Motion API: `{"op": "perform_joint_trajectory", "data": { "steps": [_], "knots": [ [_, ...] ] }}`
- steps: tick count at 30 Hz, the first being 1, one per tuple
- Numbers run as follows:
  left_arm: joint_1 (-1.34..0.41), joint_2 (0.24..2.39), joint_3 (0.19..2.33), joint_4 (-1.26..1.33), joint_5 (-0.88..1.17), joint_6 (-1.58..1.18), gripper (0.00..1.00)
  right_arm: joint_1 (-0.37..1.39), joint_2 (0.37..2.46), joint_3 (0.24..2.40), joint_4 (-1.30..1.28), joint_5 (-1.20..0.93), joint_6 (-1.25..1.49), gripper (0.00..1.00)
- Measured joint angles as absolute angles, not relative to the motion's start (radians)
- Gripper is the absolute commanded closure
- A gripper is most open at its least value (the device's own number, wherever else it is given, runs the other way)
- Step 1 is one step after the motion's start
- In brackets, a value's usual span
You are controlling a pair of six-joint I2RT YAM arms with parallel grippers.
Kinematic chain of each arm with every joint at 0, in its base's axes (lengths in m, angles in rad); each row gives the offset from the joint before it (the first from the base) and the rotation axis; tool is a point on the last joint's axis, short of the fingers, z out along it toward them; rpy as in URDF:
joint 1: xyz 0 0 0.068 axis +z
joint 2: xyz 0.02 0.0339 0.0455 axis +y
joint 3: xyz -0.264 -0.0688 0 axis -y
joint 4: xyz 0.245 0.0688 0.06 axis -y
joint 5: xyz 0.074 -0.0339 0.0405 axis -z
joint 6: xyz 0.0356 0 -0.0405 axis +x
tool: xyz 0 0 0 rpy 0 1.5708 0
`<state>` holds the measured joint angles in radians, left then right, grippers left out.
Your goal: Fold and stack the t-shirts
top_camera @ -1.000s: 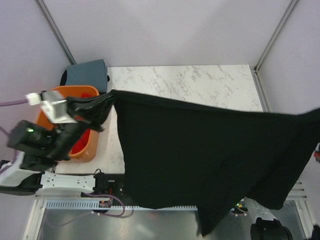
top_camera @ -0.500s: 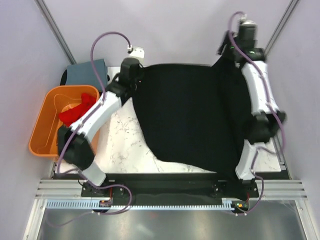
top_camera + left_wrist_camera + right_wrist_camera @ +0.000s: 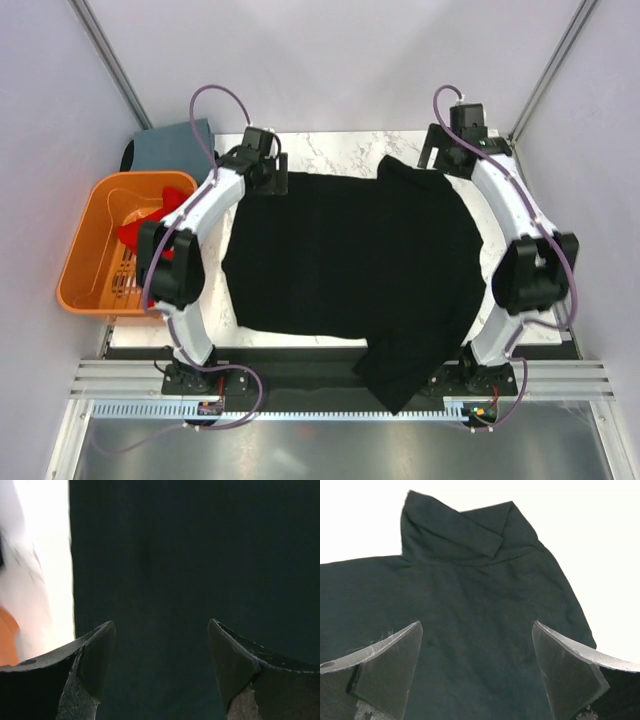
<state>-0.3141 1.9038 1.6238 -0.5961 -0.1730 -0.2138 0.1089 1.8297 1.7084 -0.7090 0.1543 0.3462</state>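
A black t-shirt [image 3: 340, 255] lies spread on the marble table [image 3: 330, 150], and one corner [image 3: 400, 372] hangs over the near edge. My left gripper [image 3: 272, 183] hovers open over the shirt's far left corner, and the left wrist view shows dark cloth [image 3: 190, 555] under the gripper [image 3: 160, 622] with nothing between its fingers. My right gripper [image 3: 441, 163] is open above the far right part. A folded-over sleeve [image 3: 457, 527] lies beyond the gripper [image 3: 477, 623] in the right wrist view. A red t-shirt [image 3: 140, 222] is bunched in the basket.
An orange basket [image 3: 85, 260] stands on the table's left side. A grey-blue object [image 3: 175, 150] sits behind the basket at the back left. Bare marble shows along the far edge and at the shirt's left [image 3: 42, 570].
The black t-shirt was held stretched in the air; both arms swung it down onto the table. Both grippers have opened and let it go.
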Motion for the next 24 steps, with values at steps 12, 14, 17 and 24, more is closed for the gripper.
{"op": "perform_joint_trajectory", "data": {
  "steps": [12, 14, 17, 24],
  "knots": [
    [-0.351, 1.418, 1.026, -0.517, -0.037, -0.389, 0.25, 0.108, 1.810, 1.404, -0.586, 0.087, 0.390, 0.07],
    [-0.366, 1.364, 0.959, -0.516, -0.010, -0.395, 0.25, 0.108, 1.881, 1.438, -0.596, 0.071, 0.389, 0.10],
    [-0.393, 1.189, 0.860, -0.553, 0.045, -0.400, 0.25, 0.108, 1.977, 1.546, -0.603, 0.065, 0.388, 0.13],
    [-0.394, 0.871, 0.775, -0.573, 0.031, -0.396, 0.24, 0.109, 2.211, 1.891, -0.613, 0.106, 0.377, 0.18]
  ]
}}
